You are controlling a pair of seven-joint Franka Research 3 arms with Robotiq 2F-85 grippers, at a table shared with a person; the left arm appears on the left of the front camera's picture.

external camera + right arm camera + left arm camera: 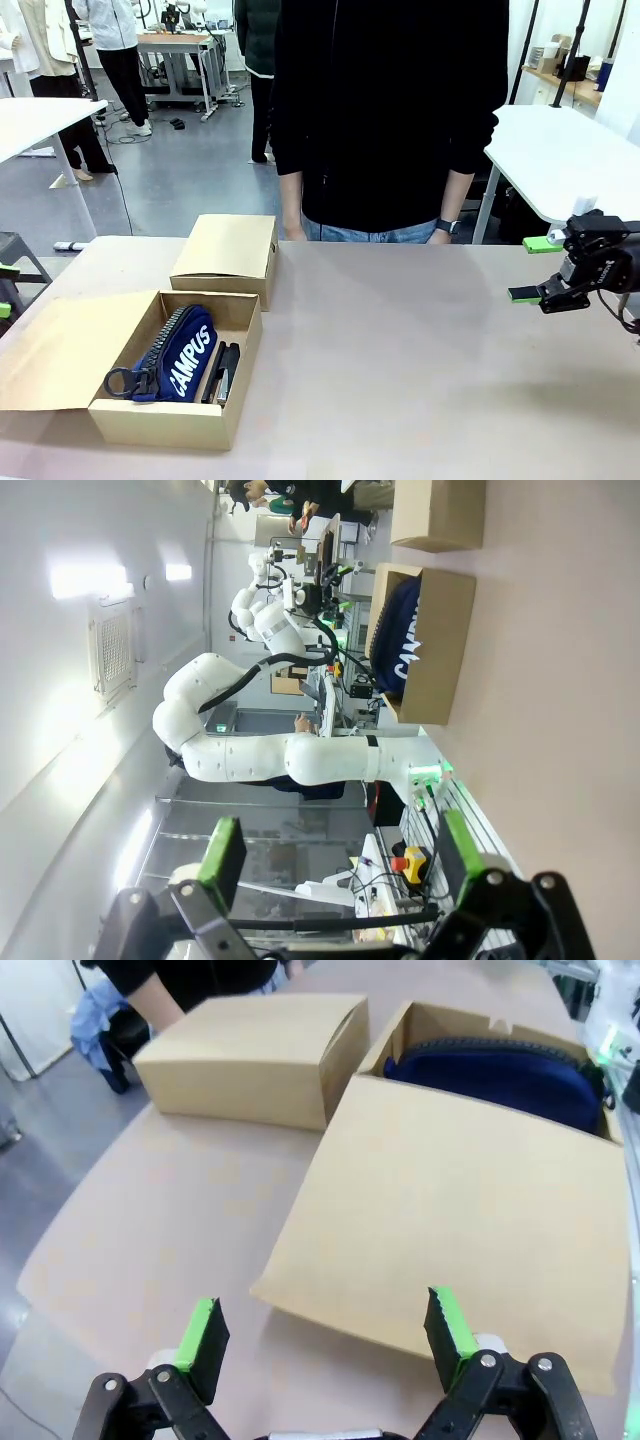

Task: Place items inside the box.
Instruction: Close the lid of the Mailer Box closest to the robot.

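An open cardboard box (170,415) is seen at the lower left of the front view, its lid flap (45,365) folded out flat toward the picture's left edge. Inside it, a navy zip pouch lettered "CAMPUS" (180,355) is laid diagonally, and a black stapler (225,373) is lodged between the pouch and the box's right wall. A second, closed box (228,255) is set just behind it, toward the person (385,110) standing at the table's far edge. The right gripper (537,268) is held at the right edge above the table, its jaws apart and empty. In the left wrist view, the left gripper (325,1335) is shown with jaws spread wide above the lid flap, nothing between them.
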